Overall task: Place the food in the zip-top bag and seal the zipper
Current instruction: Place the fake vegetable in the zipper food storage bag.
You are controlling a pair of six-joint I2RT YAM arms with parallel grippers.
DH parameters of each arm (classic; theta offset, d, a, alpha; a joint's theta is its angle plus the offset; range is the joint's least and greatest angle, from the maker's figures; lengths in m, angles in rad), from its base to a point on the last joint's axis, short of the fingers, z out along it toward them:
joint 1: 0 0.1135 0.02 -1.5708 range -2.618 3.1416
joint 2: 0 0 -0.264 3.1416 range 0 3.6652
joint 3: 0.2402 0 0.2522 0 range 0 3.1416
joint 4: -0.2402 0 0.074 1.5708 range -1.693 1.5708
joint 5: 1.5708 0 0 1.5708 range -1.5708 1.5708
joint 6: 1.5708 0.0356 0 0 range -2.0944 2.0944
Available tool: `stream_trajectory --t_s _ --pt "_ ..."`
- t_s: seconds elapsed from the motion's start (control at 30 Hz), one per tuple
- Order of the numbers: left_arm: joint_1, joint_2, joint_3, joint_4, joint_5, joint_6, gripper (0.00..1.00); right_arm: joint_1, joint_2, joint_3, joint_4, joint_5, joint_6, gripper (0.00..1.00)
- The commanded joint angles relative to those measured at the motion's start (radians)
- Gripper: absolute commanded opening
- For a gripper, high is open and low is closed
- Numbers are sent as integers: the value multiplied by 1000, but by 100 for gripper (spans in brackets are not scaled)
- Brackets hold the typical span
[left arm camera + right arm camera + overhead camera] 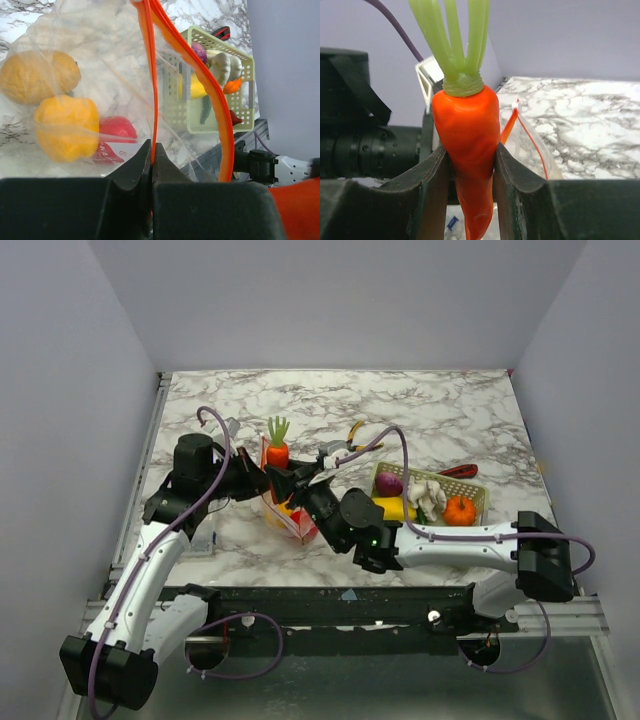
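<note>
The clear zip-top bag point(288, 515) stands open on the marble table between the two arms. My left gripper point(152, 150) is shut on one side of the orange zipper point(153, 95); the zipper's other side bows out to the right. Inside the bag lie a round yellow-orange fruit point(37, 75), a yellow pepper point(65, 127) and a red apple point(117, 130). My right gripper point(470, 150) is shut on an orange toy carrot point(467, 125) with green leaves, held upright just above the bag's mouth point(277, 453). More food sits in the pale green basket point(480, 495).
The basket holds a purple piece point(390, 483), a yellow fruit point(395, 508), an orange point(460, 510) and white garlic bulbs point(428, 495). Yellow-handled pliers point(352, 435) lie behind the bag. A red-handled tool point(458, 471) lies behind the basket. Walls close in three sides.
</note>
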Motion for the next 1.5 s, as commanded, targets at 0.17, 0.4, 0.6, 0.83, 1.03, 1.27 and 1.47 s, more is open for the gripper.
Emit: stream_trajectory --t_s 0.17,0.4,0.6,0.83,1.03,1.27,1.47 --pt "5 14 -13 53 23 -47 0 9 63 170 -252 66 -174 0" --pt "7 5 7 57 17 -60 0 18 91 207 -533 157 -15 0" --pt "11 34 28 26 -11 -55 0 50 150 413 -1004 225 186 0" --pt "11 25 16 60 19 -69 0 50 207 531 -1301 172 353 25" --pt "11 14 19 55 15 -43 0 43 229 556 -1370 156 383 38" --pt "11 26 34 30 10 -16 0 -12 271 611 -1404 117 416 44" --pt "12 41 22 29 22 -8 0 -39 328 699 -1467 94 387 47"
